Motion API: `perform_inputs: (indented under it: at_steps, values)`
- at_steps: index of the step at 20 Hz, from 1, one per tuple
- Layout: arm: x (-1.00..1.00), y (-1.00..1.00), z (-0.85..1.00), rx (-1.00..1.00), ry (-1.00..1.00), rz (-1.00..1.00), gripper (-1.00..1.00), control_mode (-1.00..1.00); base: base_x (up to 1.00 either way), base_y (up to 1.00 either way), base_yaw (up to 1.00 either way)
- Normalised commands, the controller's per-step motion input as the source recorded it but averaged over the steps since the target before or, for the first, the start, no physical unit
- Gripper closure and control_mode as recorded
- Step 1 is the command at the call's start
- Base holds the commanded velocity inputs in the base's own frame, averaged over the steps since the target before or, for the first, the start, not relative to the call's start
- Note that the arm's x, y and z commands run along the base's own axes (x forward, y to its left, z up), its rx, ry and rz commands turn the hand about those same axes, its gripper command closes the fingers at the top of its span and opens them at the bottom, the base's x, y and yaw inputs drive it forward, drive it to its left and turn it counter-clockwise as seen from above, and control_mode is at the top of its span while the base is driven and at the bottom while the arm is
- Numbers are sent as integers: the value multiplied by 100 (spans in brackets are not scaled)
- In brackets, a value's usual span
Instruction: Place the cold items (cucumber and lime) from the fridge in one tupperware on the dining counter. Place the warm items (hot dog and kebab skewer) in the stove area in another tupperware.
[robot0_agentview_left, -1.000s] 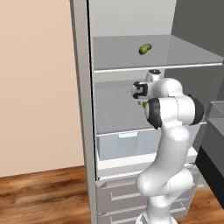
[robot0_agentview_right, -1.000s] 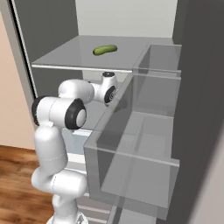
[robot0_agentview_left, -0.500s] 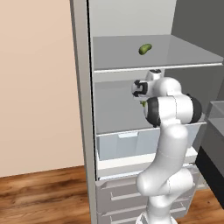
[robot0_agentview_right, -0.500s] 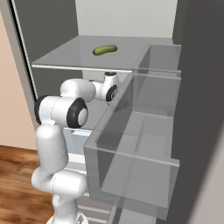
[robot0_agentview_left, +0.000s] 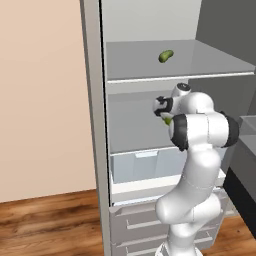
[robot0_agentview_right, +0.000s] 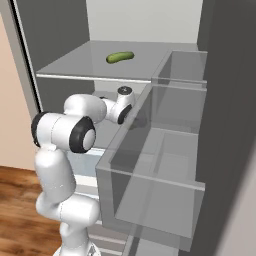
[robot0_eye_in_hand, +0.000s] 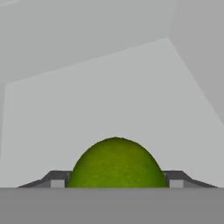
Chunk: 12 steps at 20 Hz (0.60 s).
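Gripper (robot0_eye_in_hand: 116, 183) fingers are pressing against both sides of the round bright green lime (robot0_eye_in_hand: 116, 162), which is sitting between the two dark tips in the hand view. From the left base view, a sliver of green at the wrist is apparently that same lime, inside the tall grey steel fridge (robot0_agentview_left: 95, 125). Farther up, the small dark green elongated cucumber (robot0_agentview_right: 120, 57) is lying on the upper pale grey shelf (robot0_agentview_right: 75, 65).

- the arm reached forward at mid height, elbow bent, wrist level.
- the gripper (robot0_eye_in_hand: 115, 183) was closed around the lime (robot0_eye_in_hand: 116, 164), one finger on each side.
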Motion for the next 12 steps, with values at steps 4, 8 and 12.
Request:
perform_inputs:
  at_steps: [4, 8, 12]
  values:
    - [-85, 3, 28, 0, -1, 7, 100, -100, 0, 0, 0]
    - [-92, 11, 31, 0, 0, 3, 100, -100, 0, 0, 0]
    - [-78, 11, 48, 0, 0, 0, 100, -100, 0, 0, 0]
